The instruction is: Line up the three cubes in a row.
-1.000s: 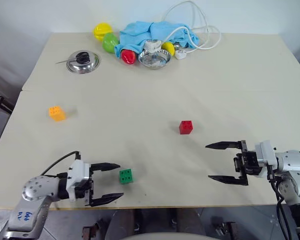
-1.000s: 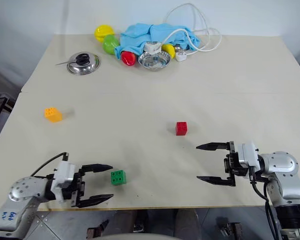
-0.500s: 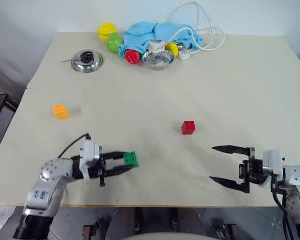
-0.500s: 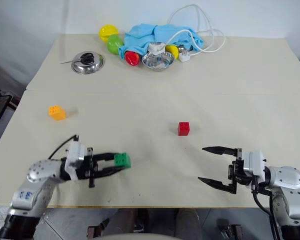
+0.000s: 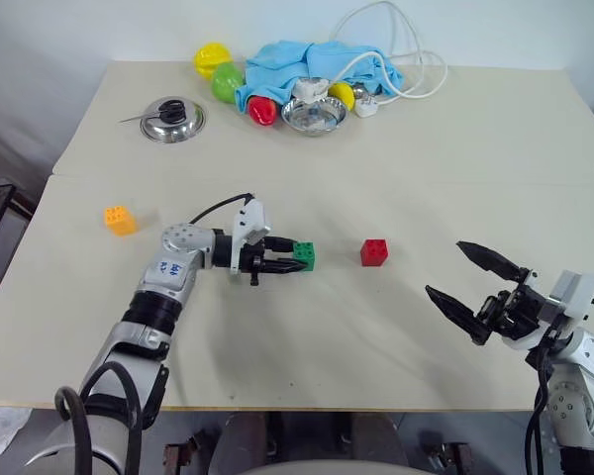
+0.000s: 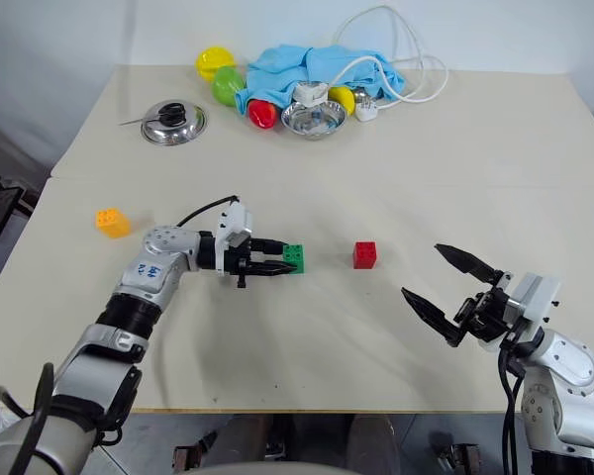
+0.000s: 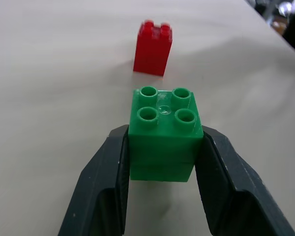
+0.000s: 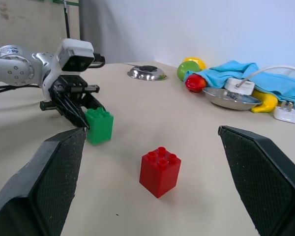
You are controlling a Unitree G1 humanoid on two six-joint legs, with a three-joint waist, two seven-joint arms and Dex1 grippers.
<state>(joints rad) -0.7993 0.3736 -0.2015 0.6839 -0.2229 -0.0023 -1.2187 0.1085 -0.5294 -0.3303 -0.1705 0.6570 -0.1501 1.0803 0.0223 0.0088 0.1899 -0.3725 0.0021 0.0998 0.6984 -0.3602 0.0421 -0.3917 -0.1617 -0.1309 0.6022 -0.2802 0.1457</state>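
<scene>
My left gripper (image 5: 295,259) is shut on the green cube (image 5: 304,256), holding it just above the table a short way left of the red cube (image 5: 373,252). In the left wrist view the green cube (image 7: 164,132) sits clamped between both fingers, with the red cube (image 7: 153,47) beyond it. The orange-yellow cube (image 5: 120,220) lies alone near the table's left edge. At the front right my right gripper (image 5: 474,285) stands open and empty, tilted up toward the red cube (image 8: 160,171).
At the table's far side lie a metal lid (image 5: 172,119), a metal bowl (image 5: 314,116), a blue cloth (image 5: 312,65), a white cable with plug (image 5: 391,59), and round yellow, green and red toy fruits (image 5: 225,81). The table's front edge (image 5: 307,406) runs close below both arms.
My left gripper closed on the green cube, lifted it and carried it forward and to the right, up beside the red cube. The right gripper tilted upward, staying open.
</scene>
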